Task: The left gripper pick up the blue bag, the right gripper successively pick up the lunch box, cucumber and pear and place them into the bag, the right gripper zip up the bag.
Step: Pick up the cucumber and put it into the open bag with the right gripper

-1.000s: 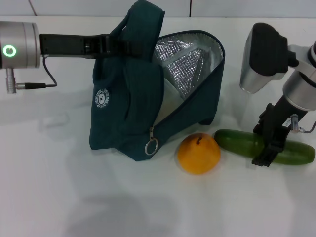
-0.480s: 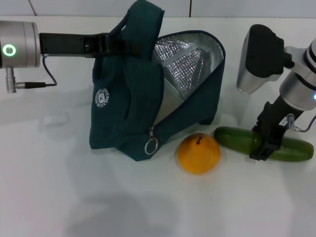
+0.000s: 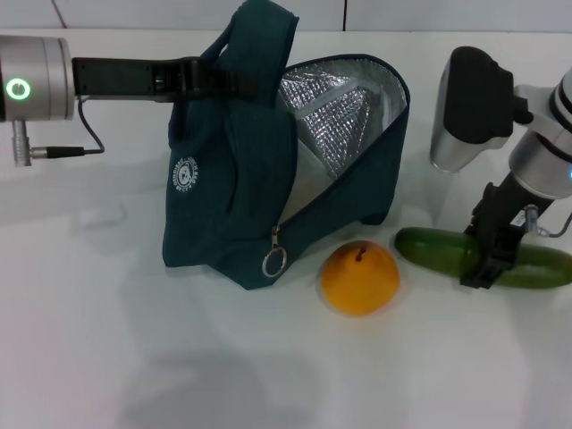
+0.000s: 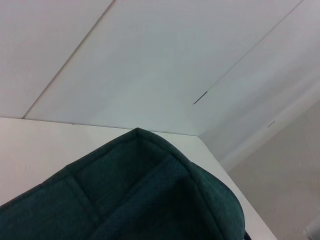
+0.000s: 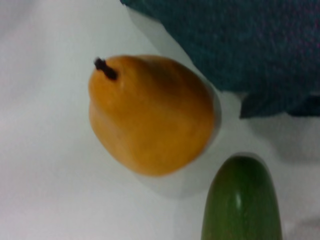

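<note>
White table (image 3: 107,357) carrying everything. Blue bag (image 3: 232,206) sitting at centre, standing upright, mouth gaping toward the robot's right and showing quilted silver lining (image 3: 335,116); round white logo (image 3: 185,175) on its near face, zip pull ring (image 3: 273,264) hanging at the low front corner.

Left arm reaching in level from the robot's left, its left gripper (image 3: 210,79) meeting the bag's top handle (image 3: 259,40). Jaws are buried in the fabric; probably pinching the handle, but cannot tell for sure. Left wrist view filling with the dark teal handle fabric (image 4: 125,195) against pale wall.

Right arm hanging bent at the robot's right, forearm angling down. Right gripper (image 3: 490,259) coming down over the middle of the cucumber (image 3: 429,250), jaws straddling it and pressing its sides, clamped on it.

Cucumber lying flat on the table, dark green, right of the bag. Pear (image 3: 360,277) sitting between bag and cucumber, orange-yellow, stem up, near the cucumber's tip but apart from it. Right wrist view showing pear (image 5: 150,115), cucumber end (image 5: 242,200), bag corner (image 5: 235,45).
</note>
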You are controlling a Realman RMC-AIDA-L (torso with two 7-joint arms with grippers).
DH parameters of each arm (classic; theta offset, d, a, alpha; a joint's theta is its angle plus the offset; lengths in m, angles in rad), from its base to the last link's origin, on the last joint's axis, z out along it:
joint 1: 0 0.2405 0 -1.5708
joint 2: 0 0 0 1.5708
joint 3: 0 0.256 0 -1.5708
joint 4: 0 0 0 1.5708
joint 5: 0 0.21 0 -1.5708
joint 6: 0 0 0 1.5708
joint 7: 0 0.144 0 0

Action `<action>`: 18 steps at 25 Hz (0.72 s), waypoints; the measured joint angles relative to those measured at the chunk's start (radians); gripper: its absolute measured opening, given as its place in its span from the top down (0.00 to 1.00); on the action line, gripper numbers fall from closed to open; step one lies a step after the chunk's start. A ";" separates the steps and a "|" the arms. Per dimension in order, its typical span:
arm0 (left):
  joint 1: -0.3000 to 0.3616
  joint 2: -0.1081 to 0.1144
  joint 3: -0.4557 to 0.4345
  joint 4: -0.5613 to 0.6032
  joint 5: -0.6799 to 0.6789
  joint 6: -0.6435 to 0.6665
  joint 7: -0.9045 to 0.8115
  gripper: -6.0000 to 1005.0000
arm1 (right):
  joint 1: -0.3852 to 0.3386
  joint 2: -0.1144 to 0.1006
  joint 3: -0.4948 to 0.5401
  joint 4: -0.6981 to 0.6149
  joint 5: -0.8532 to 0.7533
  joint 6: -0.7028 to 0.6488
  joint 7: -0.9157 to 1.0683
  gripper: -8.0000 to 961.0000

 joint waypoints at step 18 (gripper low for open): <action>0.013 0.006 0.000 0.000 -0.034 0.001 0.000 0.91 | -0.030 -0.013 0.410 -0.247 -0.217 -0.142 0.075 0.34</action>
